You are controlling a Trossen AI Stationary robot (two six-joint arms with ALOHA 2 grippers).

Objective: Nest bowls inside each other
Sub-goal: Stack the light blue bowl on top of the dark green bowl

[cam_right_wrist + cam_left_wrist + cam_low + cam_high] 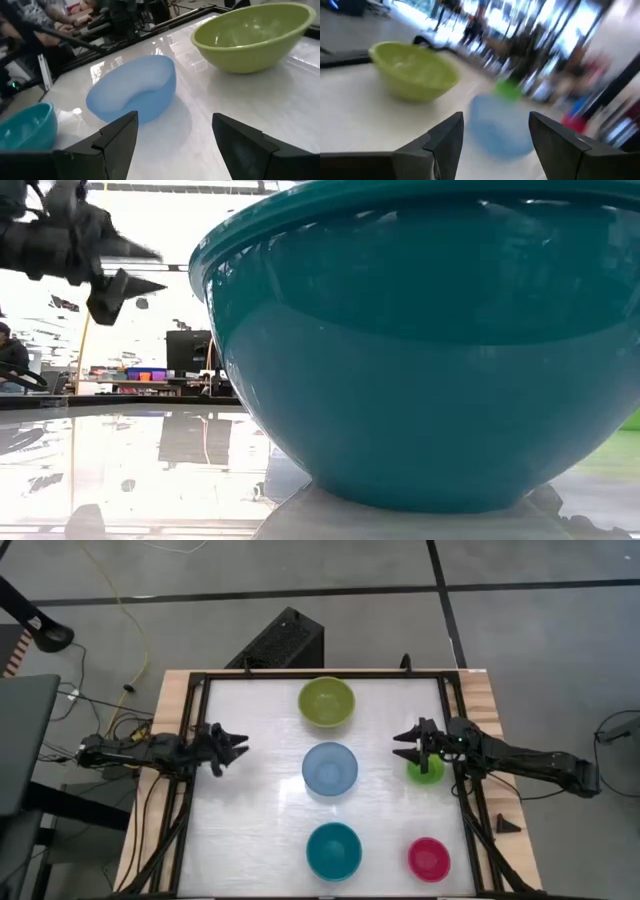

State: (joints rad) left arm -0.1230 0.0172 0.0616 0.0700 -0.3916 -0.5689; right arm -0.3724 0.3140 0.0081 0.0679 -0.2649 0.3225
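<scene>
Five bowls stand apart, each on its base on the white table. The olive-green bowl is at the far middle, the light blue bowl at the centre, the teal bowl near the front, the magenta-pink bowl at the front right. The small bright green bowl sits at the right, partly under my right gripper, which is open. My left gripper hovers open at the table's left edge, level with the light blue bowl.
A black frame runs round the table top. A black box stands on the floor beyond the far edge. In the low view the teal bowl fills most of the picture. Bare table lies between the bowls.
</scene>
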